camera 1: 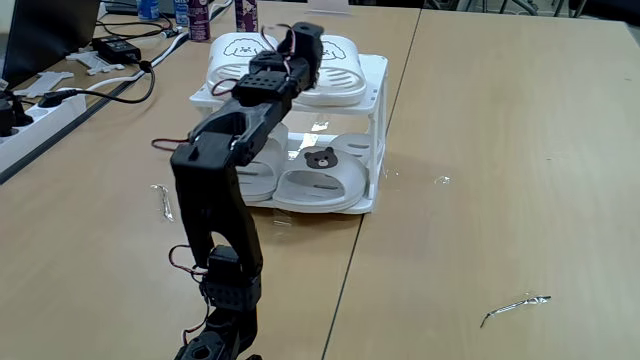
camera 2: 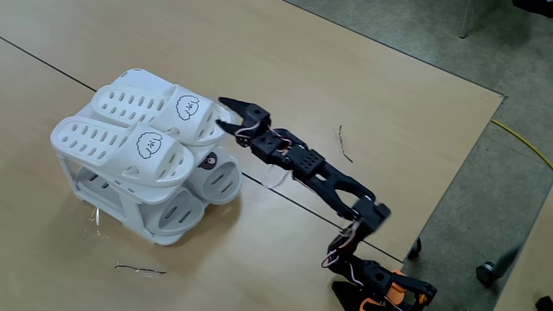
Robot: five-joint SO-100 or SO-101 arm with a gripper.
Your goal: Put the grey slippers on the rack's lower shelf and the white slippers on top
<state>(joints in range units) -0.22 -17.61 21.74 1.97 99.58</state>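
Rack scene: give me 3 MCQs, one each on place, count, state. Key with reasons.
1. Where do the white slippers lie?
A. on the top of the rack
B. on the table beside the rack
C. on the lower shelf

2. How many slippers sit on the rack in all?
A. two
B. three
C. four

3. What state is the hand in?
A. shut on a grey slipper
B. open, holding nothing
C. shut on a cable

Key:
1 A: both dog-face slides rest on the top tier.
2 C: two white ones above, the grey slippers as a pair below.
3 B: its fingers stand spread beside a white slipper's toe, nothing between them.
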